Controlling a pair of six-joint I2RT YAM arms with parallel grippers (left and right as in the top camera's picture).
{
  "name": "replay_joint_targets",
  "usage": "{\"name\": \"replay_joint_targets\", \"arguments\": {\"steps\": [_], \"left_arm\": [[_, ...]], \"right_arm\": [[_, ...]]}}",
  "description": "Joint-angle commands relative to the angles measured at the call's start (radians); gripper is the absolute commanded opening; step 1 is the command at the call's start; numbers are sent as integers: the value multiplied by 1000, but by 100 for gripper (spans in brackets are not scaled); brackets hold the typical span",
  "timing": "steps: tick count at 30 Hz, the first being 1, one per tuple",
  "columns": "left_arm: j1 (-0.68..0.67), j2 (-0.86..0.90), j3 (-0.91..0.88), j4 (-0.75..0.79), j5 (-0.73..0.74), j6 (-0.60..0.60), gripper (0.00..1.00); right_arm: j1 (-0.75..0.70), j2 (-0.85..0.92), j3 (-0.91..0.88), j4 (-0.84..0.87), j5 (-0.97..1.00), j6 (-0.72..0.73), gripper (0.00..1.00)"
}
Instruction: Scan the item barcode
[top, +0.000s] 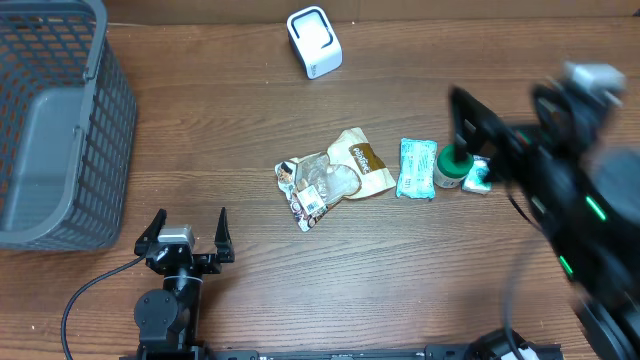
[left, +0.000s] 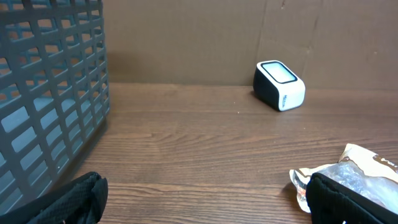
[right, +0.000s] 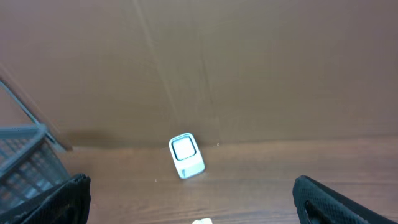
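Both jaws gape empty: left gripper sits at the near edge, right gripper hovers blurred over the row's right end, nearer the green-capped bottle and teal packet (long axis near-to-far), scanner beyond at far-centre.

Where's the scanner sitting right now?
In the overhead view the white scanner stands at the far centre of the table, right of the grey basket and beyond the brown snack packet.
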Motion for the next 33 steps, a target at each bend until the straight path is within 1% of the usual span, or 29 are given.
{"name": "replay_joint_targets", "arguments": {"steps": [1,5,9,11,13,17,21,33], "left_arm": [[5,-12,-3,-1,-10,26,100],[5,-12,-3,-1,-10,26,100],[5,-12,-3,-1,-10,26,100],[5,-11,-3,-1,-10,26,100],[5,-11,-3,-1,-10,26,100],[5,-11,-3,-1,-10,26,100],[5,-11,-3,-1,-10,26,100],[5,-11,-3,-1,-9,26,100]], "right_arm": [[-12,-204,-5,-72,46,-10,100],[-14,-344,-5,-210,44,-9,100],[-14,-404,-7,-374,32,-5,100],[-37,-436,-24,-425,6,-6,100],[-58,-474,-63,-438,-12,-5,100],[-98,-554,-167,-426,-37,-6,100],[-121,-657,-320,-388,-38,-6,100],[-178,-919,-772,-47,-39,-5,100]]}}
